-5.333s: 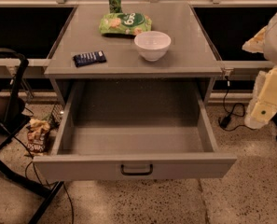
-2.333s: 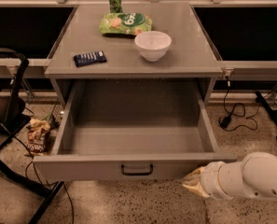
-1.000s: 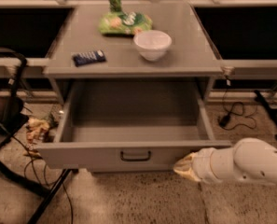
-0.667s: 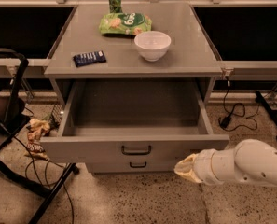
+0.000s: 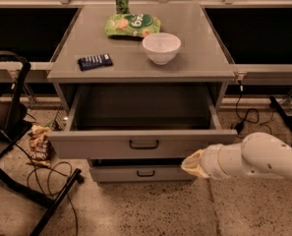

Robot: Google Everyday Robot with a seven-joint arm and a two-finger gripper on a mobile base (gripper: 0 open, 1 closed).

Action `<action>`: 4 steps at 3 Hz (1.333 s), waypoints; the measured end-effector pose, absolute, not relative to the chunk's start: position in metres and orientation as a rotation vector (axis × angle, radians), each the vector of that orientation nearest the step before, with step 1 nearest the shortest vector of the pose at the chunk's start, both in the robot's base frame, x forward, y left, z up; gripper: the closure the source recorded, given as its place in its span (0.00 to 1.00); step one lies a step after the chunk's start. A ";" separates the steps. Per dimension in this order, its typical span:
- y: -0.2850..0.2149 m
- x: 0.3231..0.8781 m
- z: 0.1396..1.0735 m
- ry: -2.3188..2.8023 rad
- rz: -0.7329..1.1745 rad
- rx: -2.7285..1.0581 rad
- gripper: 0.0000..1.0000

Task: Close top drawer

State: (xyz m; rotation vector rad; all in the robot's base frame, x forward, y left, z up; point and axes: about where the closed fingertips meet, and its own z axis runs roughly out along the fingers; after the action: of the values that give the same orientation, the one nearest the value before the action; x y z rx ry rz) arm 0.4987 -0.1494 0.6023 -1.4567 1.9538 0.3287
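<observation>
Top drawer (image 5: 106, 144) approx half open. Gripper (image 5: 191, 163) just below its front's rt end; clenched.

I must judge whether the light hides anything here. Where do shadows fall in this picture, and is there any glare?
Camera view: the light is dim and warm; the back of the top drawer lies in shadow under the tabletop; the bowl is brightest, without hard glare; the gripper, just below the drawer's front toward its right end, is well lit.
</observation>
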 end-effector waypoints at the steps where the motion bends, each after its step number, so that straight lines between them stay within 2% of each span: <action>1: -0.144 0.540 0.611 1.902 0.303 -1.457 1.00; 4: -0.129 0.611 0.625 1.811 0.262 -1.451 1.00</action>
State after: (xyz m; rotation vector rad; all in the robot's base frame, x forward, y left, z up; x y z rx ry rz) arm 0.6114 -0.1289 0.6251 -1.4512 1.8108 0.2622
